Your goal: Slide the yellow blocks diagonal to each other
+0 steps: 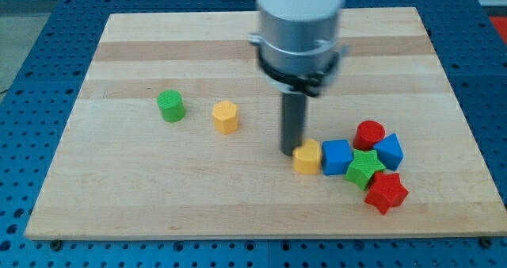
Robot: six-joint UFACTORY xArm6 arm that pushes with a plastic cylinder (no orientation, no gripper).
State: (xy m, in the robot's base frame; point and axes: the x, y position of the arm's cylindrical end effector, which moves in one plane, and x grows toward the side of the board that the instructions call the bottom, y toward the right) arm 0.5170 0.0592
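Two yellow blocks lie on the wooden board (158, 189). A yellow hexagonal block (226, 116) sits left of centre. A second yellow block (307, 157), its shape unclear, sits lower right of centre, touching the blue cube (337, 157) on its right. My tip (290, 151) is moving low over the board right against the upper left side of that second yellow block. The rod rises from there to the arm's grey body (301, 22) at the view's top.
A green cylinder (171, 106) stands left of the yellow hexagon. At the right, a cluster: a red cylinder (369, 133), another blue block (390, 151), a green star (364, 168) and a red star (386, 192). Blue pegboard surrounds the board.
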